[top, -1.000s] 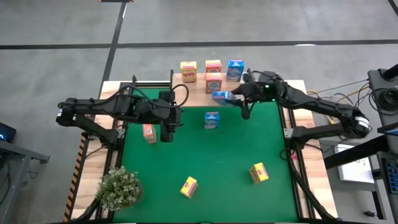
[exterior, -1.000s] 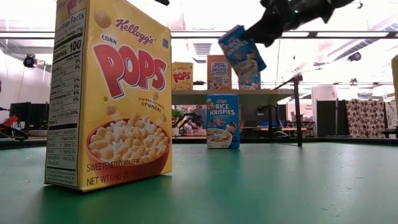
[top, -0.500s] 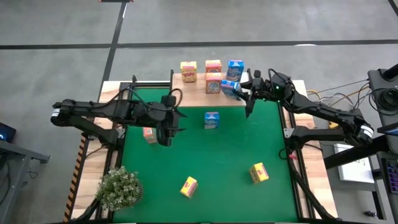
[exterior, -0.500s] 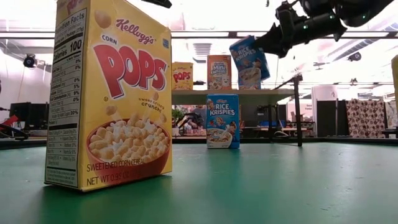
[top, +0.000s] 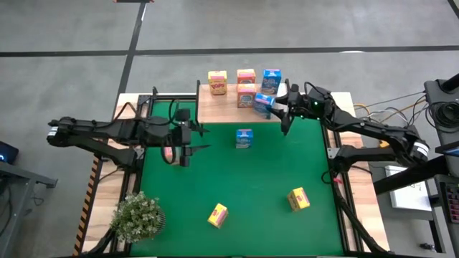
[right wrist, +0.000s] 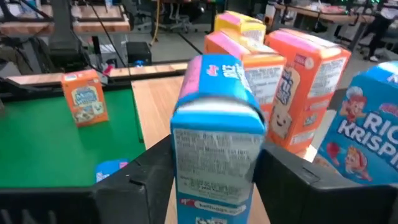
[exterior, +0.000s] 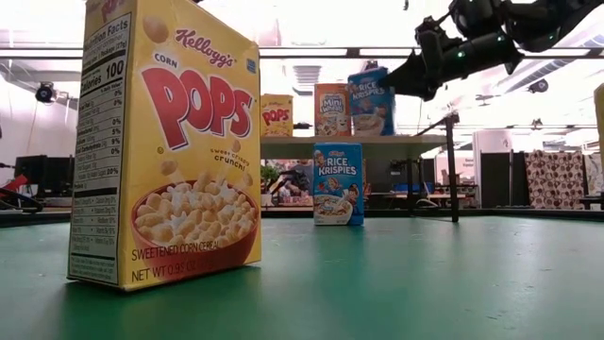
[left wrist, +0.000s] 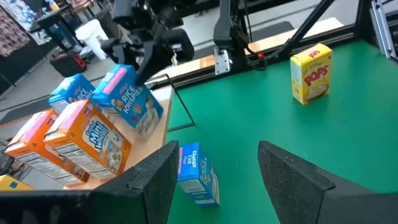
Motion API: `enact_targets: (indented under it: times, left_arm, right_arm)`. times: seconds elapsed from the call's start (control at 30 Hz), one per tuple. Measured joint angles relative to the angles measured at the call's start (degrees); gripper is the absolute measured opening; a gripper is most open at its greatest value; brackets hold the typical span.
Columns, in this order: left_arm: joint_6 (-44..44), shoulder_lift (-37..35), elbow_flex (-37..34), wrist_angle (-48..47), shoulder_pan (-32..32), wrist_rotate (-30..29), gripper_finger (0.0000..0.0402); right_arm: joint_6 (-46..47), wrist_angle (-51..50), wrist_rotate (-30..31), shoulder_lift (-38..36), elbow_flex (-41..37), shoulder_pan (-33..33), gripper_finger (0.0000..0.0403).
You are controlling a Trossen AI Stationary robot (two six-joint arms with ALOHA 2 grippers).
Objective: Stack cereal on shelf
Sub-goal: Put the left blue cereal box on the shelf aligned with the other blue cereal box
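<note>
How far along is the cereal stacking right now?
Done: four boxes stand on the shelf: a yellow box, two orange boxes and a blue box. In hand: the right end effector holds a second blue box over the shelf. Left: a blue box on the mat, two yellow boxes, and an orange box by the open left end effector.

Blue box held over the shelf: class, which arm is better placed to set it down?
Right. Its claw already grips the blue box above the shelf; the left claw is open, over the mat.
</note>
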Motion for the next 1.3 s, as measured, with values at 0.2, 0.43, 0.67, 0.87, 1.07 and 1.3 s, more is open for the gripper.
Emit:
enact_targets:
  times: [0.2,0.43,0.67,0.87,1.07,1.3]
  left_arm:
    - [-0.4,-0.1,-0.1,0.1,0.0,-0.1,0.0203]
    - [-0.4,-0.1,-1.2,-0.6,0.0,-0.1,0.0203]
    - [-0.1,-0.1,-3.5,-0.3,0.1,-0.1,0.0203]
    - [0.3,-0.1,-4.0,-0.1,0.1,-0.4,0.0203]
    - [1.3,-0.1,-4.0,-0.1,0.1,-0.5,0.0203]
    - [1.3,0.0,-4.0,-0.2,0.1,-0.5,0.0203]
  right_arm:
    - [0.0,-0.1,1.8,-1.2,0.0,-0.3,0.0221]
    - [3.1,-1.4,3.5,-5.3,0.1,-0.3,0.0242]
    - [6.4,-14.7,3.6,-4.4,10.7,-0.2,0.0242]
    - [6.7,-34.4,3.7,2.1,26.7,-0.2,0.0241]
    - [3.7,-54.8,3.9,12.6,44.2,-0.2,0.0237]
    - [1.2,-72.0,4.6,23.0,58.7,-0.2,0.0242]
